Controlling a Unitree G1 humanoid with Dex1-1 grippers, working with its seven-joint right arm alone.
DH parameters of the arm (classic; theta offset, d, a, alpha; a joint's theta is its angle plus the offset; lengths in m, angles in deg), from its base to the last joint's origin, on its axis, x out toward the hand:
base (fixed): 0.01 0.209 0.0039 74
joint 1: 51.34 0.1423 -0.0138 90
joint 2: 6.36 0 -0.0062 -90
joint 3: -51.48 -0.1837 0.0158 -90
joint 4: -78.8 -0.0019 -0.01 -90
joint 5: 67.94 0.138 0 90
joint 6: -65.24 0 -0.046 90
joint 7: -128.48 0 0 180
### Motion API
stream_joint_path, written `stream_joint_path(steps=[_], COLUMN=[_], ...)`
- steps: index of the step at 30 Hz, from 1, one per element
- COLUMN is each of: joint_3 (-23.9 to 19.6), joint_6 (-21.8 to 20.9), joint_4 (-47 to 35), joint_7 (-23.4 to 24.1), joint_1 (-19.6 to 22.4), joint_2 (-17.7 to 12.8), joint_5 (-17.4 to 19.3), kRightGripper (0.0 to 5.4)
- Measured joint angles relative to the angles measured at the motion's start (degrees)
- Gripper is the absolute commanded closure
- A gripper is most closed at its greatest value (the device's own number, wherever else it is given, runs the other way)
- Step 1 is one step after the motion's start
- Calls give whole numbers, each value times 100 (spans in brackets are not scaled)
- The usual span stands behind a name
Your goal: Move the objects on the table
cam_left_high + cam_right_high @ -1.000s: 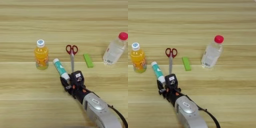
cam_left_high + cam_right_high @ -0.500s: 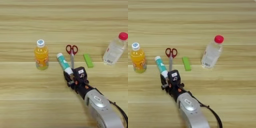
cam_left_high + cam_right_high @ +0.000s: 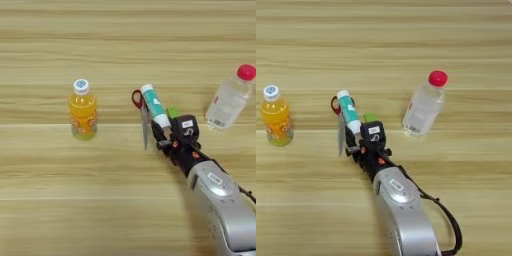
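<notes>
Light-wood worktop (image 3: pixel 45 200) is carrying an upright orange-drink bottle (image 3: pixel 82 109) at left. Scissors (image 3: pixel 143 122) are lying centre, partly under the white tube (image 3: pixel 155 106), which the right gripper (image 3: pixel 167 132) fingers are clamping by its lower end, apparently carrying it. Clear bottle (image 3: pixel 424 104) is standing right.

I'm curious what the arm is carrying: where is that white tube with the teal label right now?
Near the table's middle, the white tube is held in the right gripper, angled over the scissors, between orange-drink bottle and clear bottle.
</notes>
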Motion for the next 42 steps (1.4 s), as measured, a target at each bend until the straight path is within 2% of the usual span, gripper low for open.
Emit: stream_joint_path(steps=[11,16,25,42], joint_3=[-972,-1186,-1271,-1047], joint_6=[-134,-246,-367,-486], joint_4=[477,680,1012,1142], joint_7=[-26,-32,-43,-48], joint_1=[23,24,11,-44], joint_2=[-297,-357,-377,-366], joint_5=[135,195,196,184], kRightGripper=[371,371,371,371])
